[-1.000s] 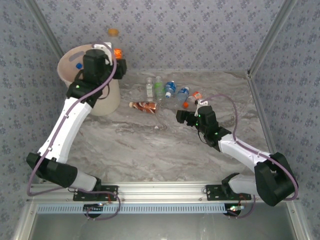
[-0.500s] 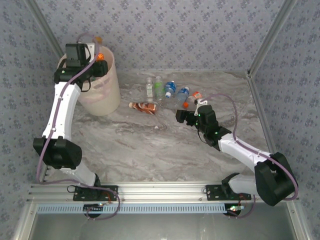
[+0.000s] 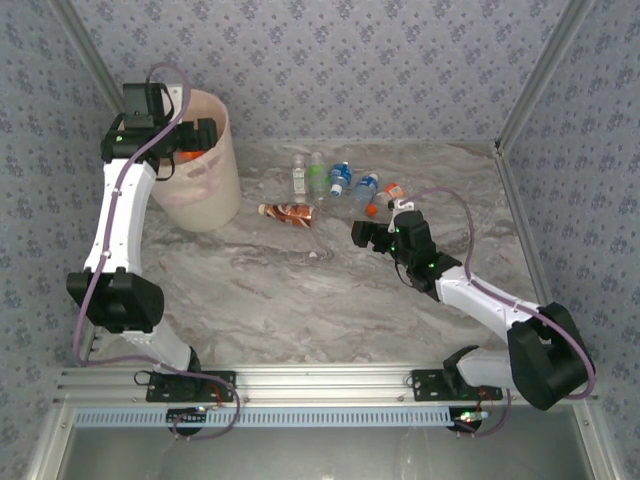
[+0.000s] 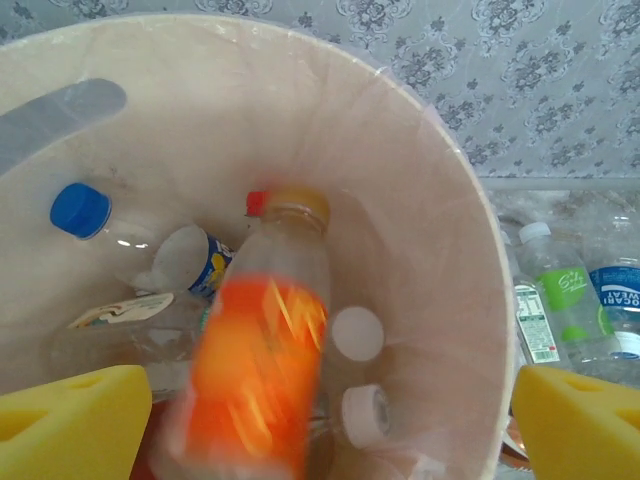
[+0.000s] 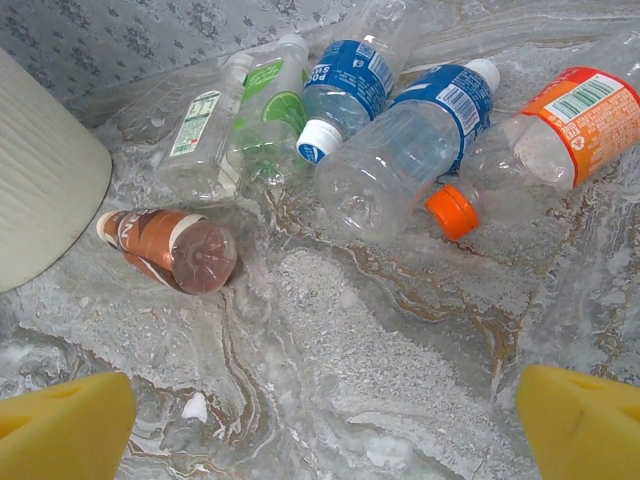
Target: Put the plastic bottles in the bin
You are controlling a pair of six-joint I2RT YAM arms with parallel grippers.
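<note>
My left gripper (image 3: 188, 142) hangs over the pale pink bin (image 3: 212, 205), open, its yellow pads (image 4: 70, 415) wide apart. Between them an orange-labelled bottle (image 4: 260, 370) shows blurred and loose inside the bin (image 4: 425, 220), above several bottles lying at the bottom, one with a blue cap (image 4: 80, 210). My right gripper (image 3: 358, 232) is open over bare table (image 5: 325, 420), empty. Ahead of it lie a brown bottle (image 5: 170, 245), a green-labelled one (image 5: 265, 110), two blue-labelled ones (image 5: 400, 150) and an orange-labelled one (image 5: 560, 130).
The loose bottles (image 3: 330, 180) lie in a row at the back of the marble table, just right of the bin. Patterned walls close in the back and both sides. The bin's wall (image 5: 40, 170) stands close to the brown bottle.
My left arm swung left and back over the bin, then its jaws opened and let go of the orange-labelled bottle, which now drops into the bin. The right arm has not moved.
</note>
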